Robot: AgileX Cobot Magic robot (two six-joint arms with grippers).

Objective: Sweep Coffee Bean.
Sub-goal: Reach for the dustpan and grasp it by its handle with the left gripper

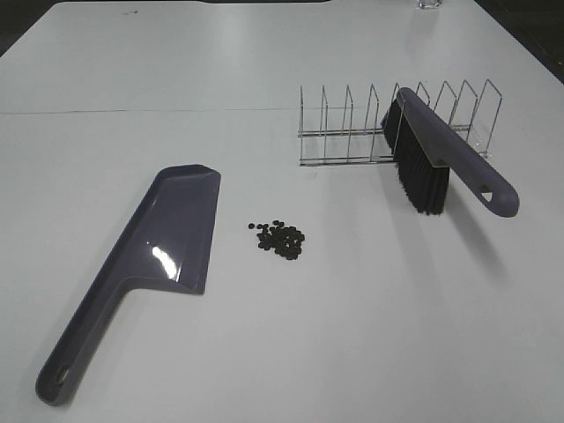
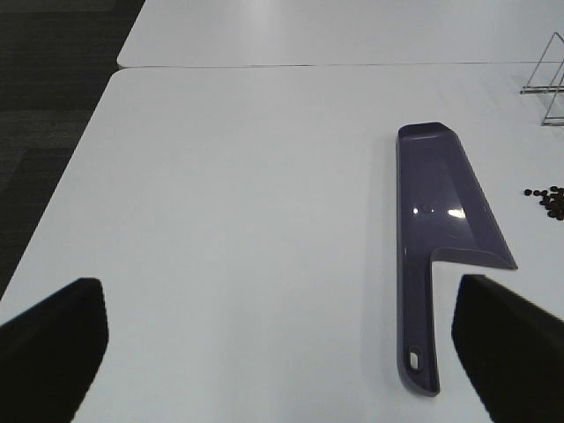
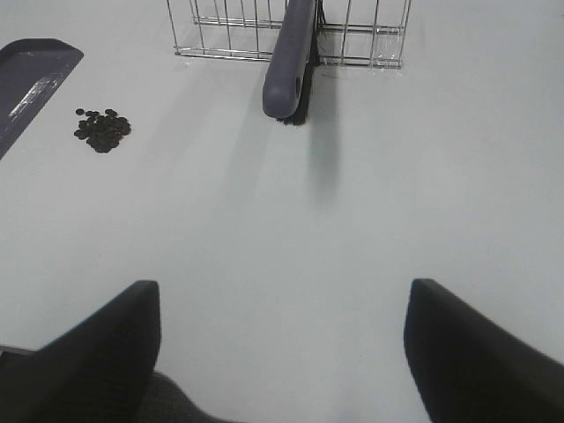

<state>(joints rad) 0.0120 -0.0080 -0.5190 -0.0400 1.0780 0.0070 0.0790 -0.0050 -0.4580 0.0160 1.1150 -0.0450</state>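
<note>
Beans [image 1: 281, 239] mid-counter could scatter past the dustpan [image 1: 167, 238] if the brush [image 1: 458, 163] swings hard; left end effector [image 2: 278, 317] and right end effector [image 3: 284, 304] gape empty.

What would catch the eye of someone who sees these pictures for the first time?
First, the small dark heap of coffee beans near the middle of the white table, just right of the purple dustpan. The dustpan lies flat on the left with its handle toward the front. At the back right, a purple brush with black bristles leans in a wire rack.
</note>
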